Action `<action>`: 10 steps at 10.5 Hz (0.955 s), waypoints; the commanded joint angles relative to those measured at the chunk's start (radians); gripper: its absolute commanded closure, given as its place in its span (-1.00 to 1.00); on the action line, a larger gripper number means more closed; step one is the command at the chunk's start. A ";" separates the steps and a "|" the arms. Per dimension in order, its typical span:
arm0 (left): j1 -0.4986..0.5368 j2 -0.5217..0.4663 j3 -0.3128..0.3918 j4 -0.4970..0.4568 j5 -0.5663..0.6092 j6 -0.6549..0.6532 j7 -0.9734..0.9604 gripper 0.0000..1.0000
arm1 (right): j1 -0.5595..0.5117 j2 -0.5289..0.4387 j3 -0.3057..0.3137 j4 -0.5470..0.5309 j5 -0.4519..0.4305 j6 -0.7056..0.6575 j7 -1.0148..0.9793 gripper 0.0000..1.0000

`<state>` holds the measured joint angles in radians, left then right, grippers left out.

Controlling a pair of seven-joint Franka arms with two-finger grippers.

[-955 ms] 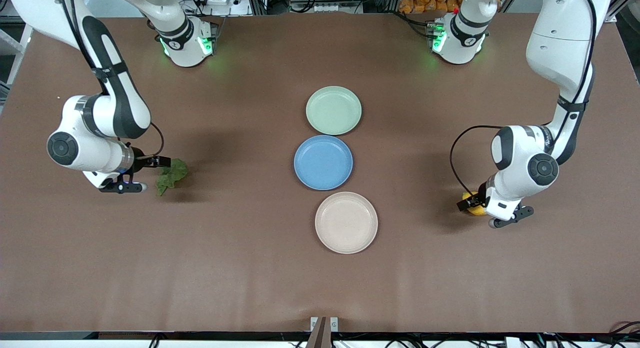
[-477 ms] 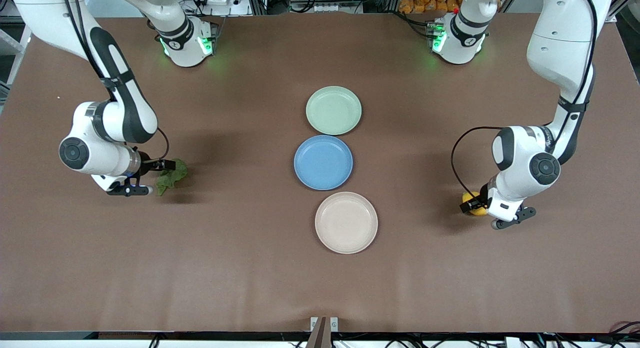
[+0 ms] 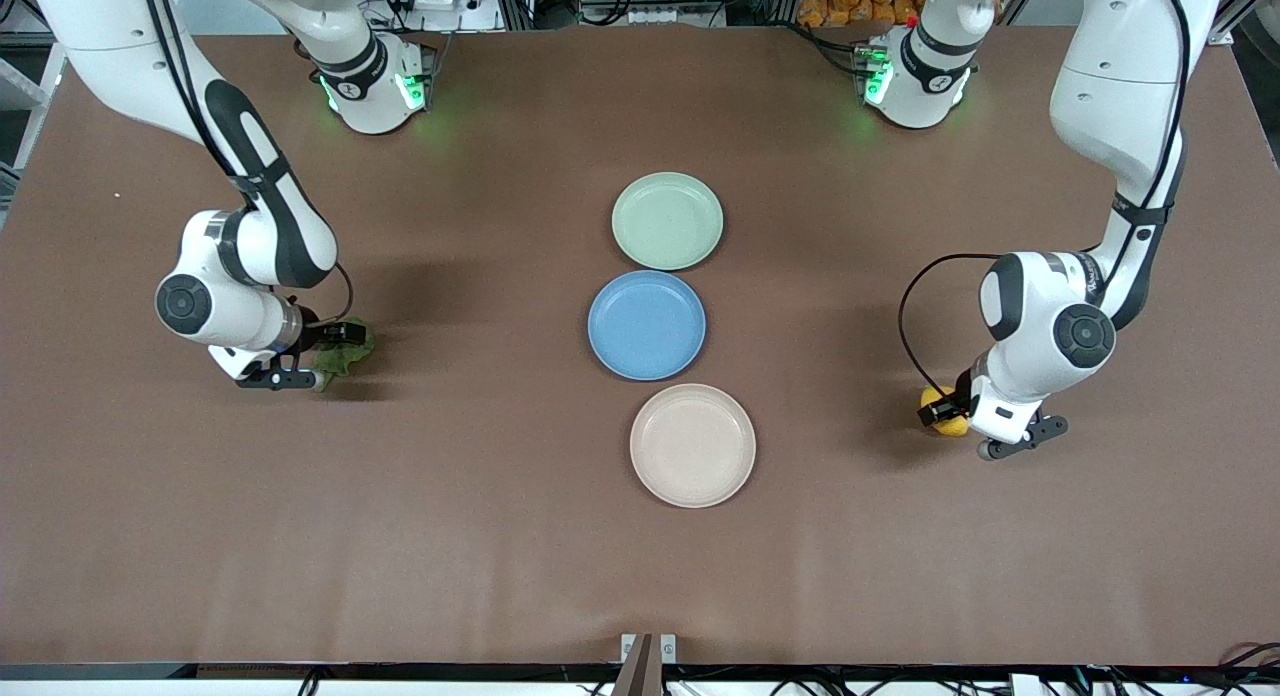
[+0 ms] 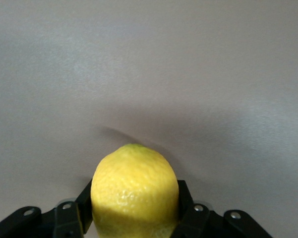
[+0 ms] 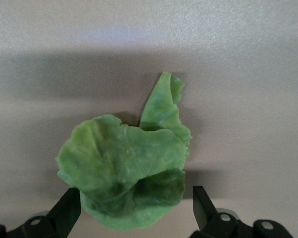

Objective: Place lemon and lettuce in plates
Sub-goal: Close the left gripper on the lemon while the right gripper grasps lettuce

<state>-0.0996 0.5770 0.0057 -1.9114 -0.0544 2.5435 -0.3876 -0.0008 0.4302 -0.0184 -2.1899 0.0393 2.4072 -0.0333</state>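
Note:
The lemon (image 3: pixel 947 419) lies on the brown table toward the left arm's end. My left gripper (image 3: pixel 945 408) is down at it. In the left wrist view the lemon (image 4: pixel 134 186) fills the gap of the left gripper (image 4: pixel 135 203), and both fingers press its sides. The lettuce (image 3: pixel 350 354) lies toward the right arm's end. My right gripper (image 3: pixel 335 344) is low over it and open. In the right wrist view the lettuce (image 5: pixel 124 163) lies between the spread fingers of the right gripper (image 5: pixel 135 206) with hardly any gap at the left finger. The mint green plate (image 3: pixel 667 221) and the beige plate (image 3: pixel 692 444) are empty.
A blue plate (image 3: pixel 647 325) lies between the two task plates in a row at the table's middle; it holds nothing. The two arm bases stand at the table's edge farthest from the front camera.
My right arm has moved down, bringing its open gripper closer to the lettuce. My left gripper has stayed at the lemon with hardly any motion.

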 commanded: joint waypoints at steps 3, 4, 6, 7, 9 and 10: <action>-0.078 -0.121 0.002 -0.001 -0.005 -0.015 -0.017 1.00 | 0.027 0.016 0.006 -0.008 0.037 0.036 0.024 -0.86; -0.098 -0.138 -0.004 0.006 -0.007 -0.043 -0.031 1.00 | 0.039 0.015 0.006 -0.007 0.066 0.035 0.024 -0.40; -0.170 -0.158 -0.004 0.026 -0.007 -0.048 -0.113 1.00 | 0.038 0.015 0.006 0.002 0.079 0.017 0.026 0.51; -0.202 -0.161 -0.004 0.032 -0.007 -0.048 -0.176 1.00 | 0.035 0.015 0.006 0.010 0.079 -0.002 0.026 0.87; -0.251 -0.157 -0.012 0.058 -0.009 -0.048 -0.264 1.00 | 0.025 0.015 0.006 0.062 0.079 -0.093 0.023 1.00; -0.285 -0.140 -0.015 0.089 -0.015 -0.048 -0.302 1.00 | 0.022 0.015 0.006 0.096 0.079 -0.152 0.024 1.00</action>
<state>-0.3512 0.4263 -0.0113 -1.8617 -0.0544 2.5108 -0.6409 0.0294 0.4408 -0.0207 -2.1407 0.0995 2.3239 -0.0122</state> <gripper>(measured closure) 0.339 0.859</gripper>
